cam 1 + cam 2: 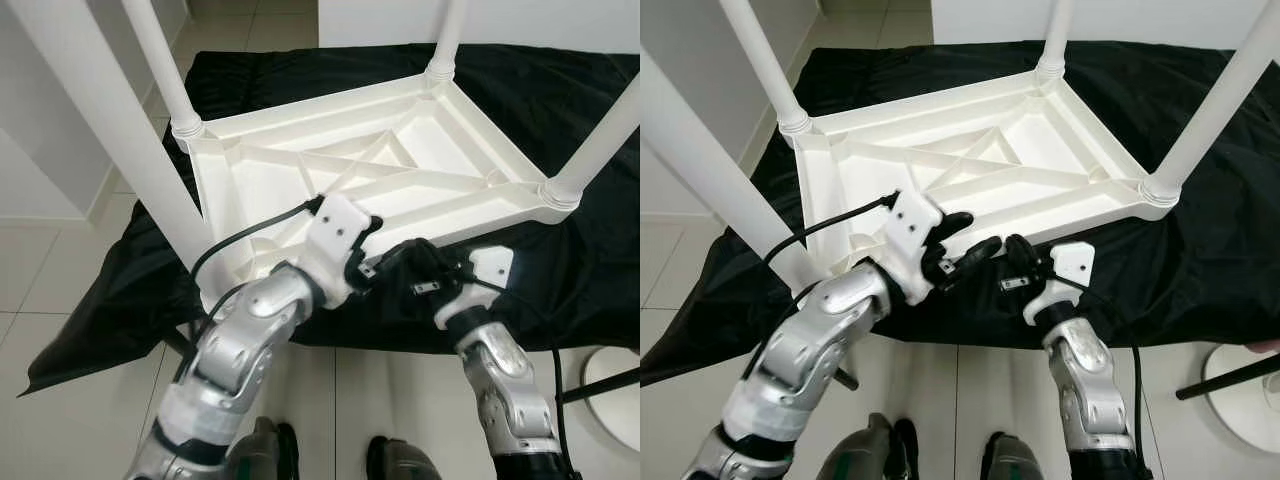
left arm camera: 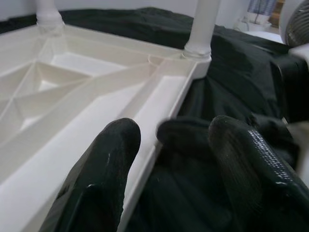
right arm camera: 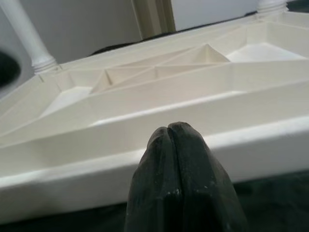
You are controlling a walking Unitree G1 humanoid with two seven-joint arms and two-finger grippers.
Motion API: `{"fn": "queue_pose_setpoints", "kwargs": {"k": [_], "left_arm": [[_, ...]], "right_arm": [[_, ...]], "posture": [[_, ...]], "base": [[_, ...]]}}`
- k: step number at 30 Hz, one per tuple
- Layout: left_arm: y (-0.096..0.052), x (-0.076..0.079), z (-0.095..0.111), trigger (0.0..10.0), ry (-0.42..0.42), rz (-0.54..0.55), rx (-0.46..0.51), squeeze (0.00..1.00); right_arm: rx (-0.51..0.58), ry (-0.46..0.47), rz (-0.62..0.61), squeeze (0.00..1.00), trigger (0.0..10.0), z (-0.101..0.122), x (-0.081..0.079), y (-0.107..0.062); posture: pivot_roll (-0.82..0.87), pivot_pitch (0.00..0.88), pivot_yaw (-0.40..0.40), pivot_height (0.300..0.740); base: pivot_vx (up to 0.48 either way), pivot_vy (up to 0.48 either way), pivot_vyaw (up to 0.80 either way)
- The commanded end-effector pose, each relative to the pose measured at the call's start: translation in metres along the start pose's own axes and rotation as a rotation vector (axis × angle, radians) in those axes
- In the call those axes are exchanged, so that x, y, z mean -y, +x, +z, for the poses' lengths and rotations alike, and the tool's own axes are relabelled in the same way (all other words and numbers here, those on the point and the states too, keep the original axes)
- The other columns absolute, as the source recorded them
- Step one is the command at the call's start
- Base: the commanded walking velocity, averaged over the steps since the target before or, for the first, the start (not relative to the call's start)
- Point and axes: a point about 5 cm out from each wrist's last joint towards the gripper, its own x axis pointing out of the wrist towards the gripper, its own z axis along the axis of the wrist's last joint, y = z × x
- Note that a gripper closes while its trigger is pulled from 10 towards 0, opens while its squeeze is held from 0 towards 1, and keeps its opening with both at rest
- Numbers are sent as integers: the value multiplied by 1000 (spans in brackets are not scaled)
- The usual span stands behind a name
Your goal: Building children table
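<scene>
Table (image 1: pixel 970 160), white plastic, lies upside down on a black cloth (image 1: pixel 1200 230) spread over a raised work table, its ribbed underside facing up and four legs standing from the corners. One leg (image 1: pixel 710 190) at the near corner on the robot's left rises close past the camera.

Both grippers are at the table's near edge. The left gripper (image 1: pixel 962 240) reaches in from the left with its fingers parted to a moderate gap; in the left wrist view one finger (image 2: pixel 99 179) sits over the white rim and the other (image 2: pixel 256 169) over the cloth just outside it, so the edge runs between them. Whether either finger touches the rim cannot be told.

The right gripper (image 1: pixel 1020 262) is just beside it, to the right, over the cloth right at the rim. Its fingers (image 3: pixel 178 183) are pressed together with nothing between them, tips pointing at the table's outer side wall, which lies just ahead of them.
</scene>
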Motion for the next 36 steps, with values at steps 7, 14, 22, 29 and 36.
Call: {"fn": "queue_pose_setpoints", "kwargs": {"k": [7, 14, 22, 29, 36], "left_arm": [[-26, 6, 1, 10000, -6, -123, -7, 0], [-71, 6, 2, 10000, 3, -66, -25, 0], [-108, 3, -1, 10000, -46, -97, -88, 0], [-131, -2, -3, 10000, -37, -104, -174, 0], [-164, -12, -4, 10000, -11, -103, -327, 0]], "right_arm": [[5, 1, -31, 0, 10000, -4, -1, 7], [9, -14, -17, 0, 10000, -5, 5, 13], [14, -30, -11, 0, 10000, -3, 12, 22], [20, -31, 13, 0, 10000, -4, 9, 28], [28, -26, 9, 0, 10000, -5, 11, 32]], "posture": [[43, 78, 40, 740], [71, 52, 4, 740], [103, 31, -18, 740], [130, 26, -26, 740], [146, 41, -26, 740]], "base": [[0, 0, 0], [0, 0, 0], [0, 0, 0], [0, 0, 0], [0, 0, 0]]}}
